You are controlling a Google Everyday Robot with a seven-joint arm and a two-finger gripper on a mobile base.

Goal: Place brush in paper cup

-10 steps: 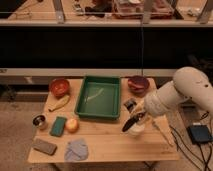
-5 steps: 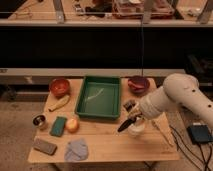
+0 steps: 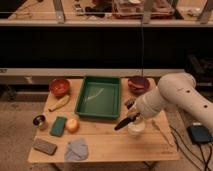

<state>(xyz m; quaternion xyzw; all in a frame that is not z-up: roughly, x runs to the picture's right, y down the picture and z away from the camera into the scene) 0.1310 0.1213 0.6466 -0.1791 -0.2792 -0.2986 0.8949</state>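
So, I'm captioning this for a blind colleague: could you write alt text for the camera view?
The robot's tool, shut on a black-handled brush, hangs right by a white paper cup near the front right of the wooden table. A green tray sits mid-table.

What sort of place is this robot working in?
Probably a test lab rather than a home: a wooden table laid with a green tray and bowls, shelving behind, a cabled blue device on the floor. The hand, holding a brush, hangs over a paper cup.
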